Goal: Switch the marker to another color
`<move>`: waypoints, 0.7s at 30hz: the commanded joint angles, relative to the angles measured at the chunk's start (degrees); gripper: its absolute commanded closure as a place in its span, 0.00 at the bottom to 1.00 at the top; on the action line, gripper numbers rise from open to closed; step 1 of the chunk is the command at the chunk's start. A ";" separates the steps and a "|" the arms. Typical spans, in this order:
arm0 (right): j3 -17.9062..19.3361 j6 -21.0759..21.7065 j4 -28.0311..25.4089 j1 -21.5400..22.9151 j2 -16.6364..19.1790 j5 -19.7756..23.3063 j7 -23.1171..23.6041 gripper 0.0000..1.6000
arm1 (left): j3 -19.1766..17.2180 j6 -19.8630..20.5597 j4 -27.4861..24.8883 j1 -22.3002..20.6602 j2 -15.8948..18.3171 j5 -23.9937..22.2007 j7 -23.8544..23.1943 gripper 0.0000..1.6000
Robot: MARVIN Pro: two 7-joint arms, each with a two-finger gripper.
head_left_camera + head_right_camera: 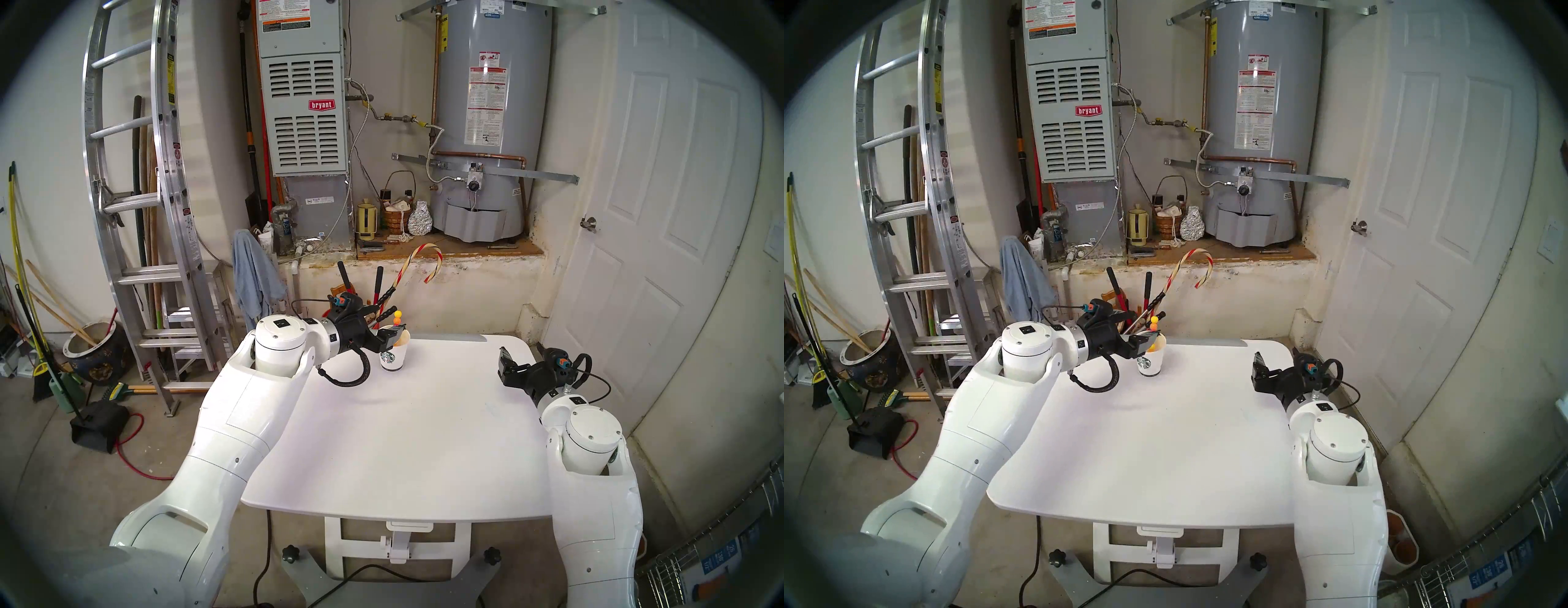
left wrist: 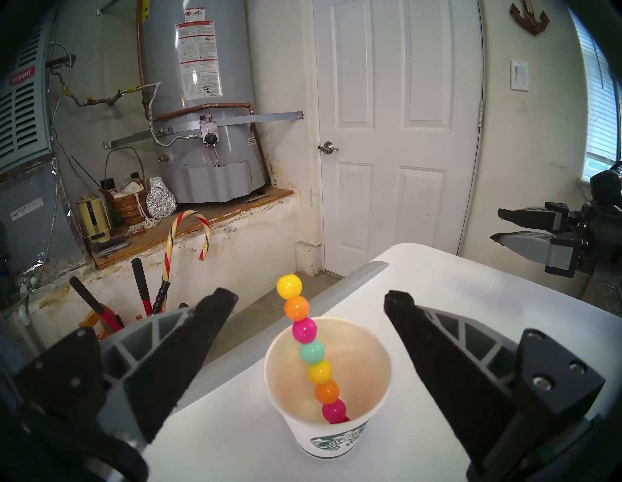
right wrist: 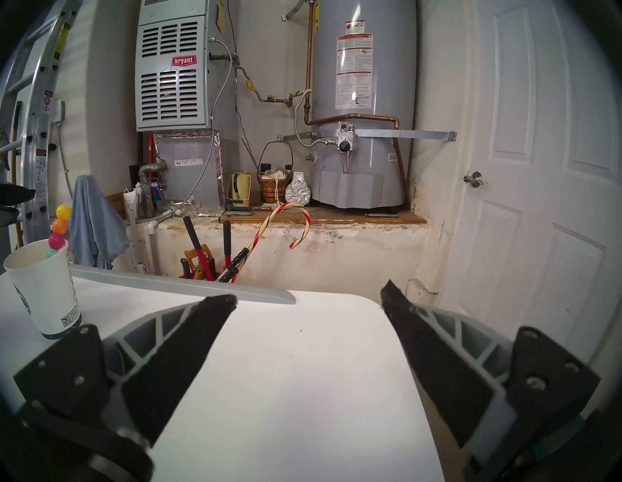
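Observation:
The marker [image 2: 313, 351] is a stick of yellow, orange, pink and teal balls. It stands tilted in a white paper cup [image 2: 336, 434] with a green logo, at the far left of the white table [image 1: 403, 446]. Its top two balls stick out above the rim [image 1: 397, 316]. My left gripper [image 2: 308, 298] is open, one finger on each side of the marker's upper balls and apart from them, just above the cup [image 1: 392, 354]. My right gripper [image 1: 522, 354] is open and empty above the table's far right corner; it also shows in its own wrist view [image 3: 308, 298].
A red-and-white candy cane [image 1: 418, 263] and long-handled tools [image 1: 377, 288] stand in a container just behind the table's far edge, close to my left wrist. A white door [image 1: 662, 212] is on the right. A ladder [image 1: 140, 191] is on the left.

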 commanded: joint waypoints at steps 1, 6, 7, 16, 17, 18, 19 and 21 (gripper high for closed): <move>0.25 -0.50 -2.31 -0.73 -0.13 0.39 0.23 0.00 | 1.09 -1.61 1.69 -3.22 -1.72 0.62 0.36 0.00; 0.60 -0.66 -2.55 -1.28 -0.16 0.56 0.26 0.00 | 1.69 -2.33 3.18 -3.96 -2.23 1.05 0.64 0.00; 0.66 -0.67 -2.64 -1.42 -0.16 0.59 0.29 0.00 | 1.74 -2.44 3.32 -4.05 -2.27 1.08 0.67 0.00; 1.10 -0.73 -3.08 -1.99 -0.15 0.86 0.53 0.00 | 1.65 -3.07 3.53 -4.33 -2.33 1.34 1.15 0.03; 1.11 -0.74 -3.09 -2.00 -0.15 0.88 0.56 0.00 | 1.61 -3.09 3.52 -4.34 -2.32 1.35 1.16 0.04; 1.11 -0.71 -3.20 -2.05 -0.18 0.88 0.57 0.00 | 1.57 -3.07 3.51 -4.36 -2.31 1.34 1.17 0.07; 1.09 -0.66 -3.35 -2.10 -0.22 0.85 0.58 0.00 | 1.54 -3.06 3.52 -4.38 -2.30 1.30 1.13 0.08; 1.08 -0.59 -3.51 -2.15 -0.26 0.80 0.63 0.00 | 1.53 -3.09 3.60 -4.42 -2.24 1.24 1.05 0.08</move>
